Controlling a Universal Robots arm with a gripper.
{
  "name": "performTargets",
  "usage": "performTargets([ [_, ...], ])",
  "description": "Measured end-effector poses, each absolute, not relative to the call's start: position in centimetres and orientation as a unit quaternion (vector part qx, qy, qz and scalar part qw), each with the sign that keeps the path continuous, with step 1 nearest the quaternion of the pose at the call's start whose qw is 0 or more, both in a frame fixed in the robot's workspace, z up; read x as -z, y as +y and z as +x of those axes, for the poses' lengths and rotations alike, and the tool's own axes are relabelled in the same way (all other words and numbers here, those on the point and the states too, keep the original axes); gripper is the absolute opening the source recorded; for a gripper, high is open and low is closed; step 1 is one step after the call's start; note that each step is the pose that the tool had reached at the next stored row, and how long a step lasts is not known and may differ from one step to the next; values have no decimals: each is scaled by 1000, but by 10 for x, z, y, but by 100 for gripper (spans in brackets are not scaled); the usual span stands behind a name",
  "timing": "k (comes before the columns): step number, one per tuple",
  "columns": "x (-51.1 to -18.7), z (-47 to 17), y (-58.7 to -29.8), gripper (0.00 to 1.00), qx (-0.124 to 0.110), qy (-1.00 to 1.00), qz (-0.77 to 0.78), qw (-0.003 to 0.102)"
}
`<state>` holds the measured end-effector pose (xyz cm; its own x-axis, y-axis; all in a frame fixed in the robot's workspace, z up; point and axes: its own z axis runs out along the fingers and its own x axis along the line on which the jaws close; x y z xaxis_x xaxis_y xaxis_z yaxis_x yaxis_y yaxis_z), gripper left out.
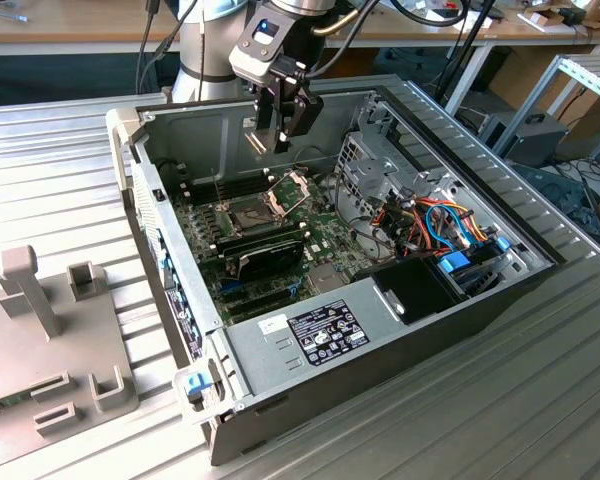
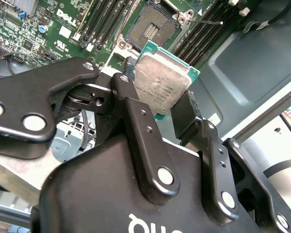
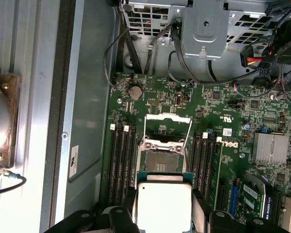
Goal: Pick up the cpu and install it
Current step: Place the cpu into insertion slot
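The gripper (image 1: 283, 135) hangs over the open computer case (image 1: 170, 262), well above the motherboard (image 1: 280, 250) and close to the case's far wall. Its two black fingers (image 2: 186, 116) are drawn in to a narrow gap and pinch the cpu (image 2: 162, 82) by two opposite edges. The chip is tilted in that grip, its dull silvery top facing the second wrist view's camera (there's a thin green rim showing around the metal). The cpu is up in the air, touching nothing but the fingers. In the first wrist view it lines up just beside the socket (image 3: 162, 162), which lies bare on the board below, with its hinged metal frame (image 3: 167, 127) swung up. Rows of memory slots (image 3: 120, 160) flank the socket on both sides.
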<state>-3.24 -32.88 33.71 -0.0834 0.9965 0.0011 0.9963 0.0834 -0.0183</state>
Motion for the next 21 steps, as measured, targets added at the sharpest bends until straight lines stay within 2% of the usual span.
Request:
performTargets([
  [21,-335,-32,-329,55,-6,-711,-703,7],
])
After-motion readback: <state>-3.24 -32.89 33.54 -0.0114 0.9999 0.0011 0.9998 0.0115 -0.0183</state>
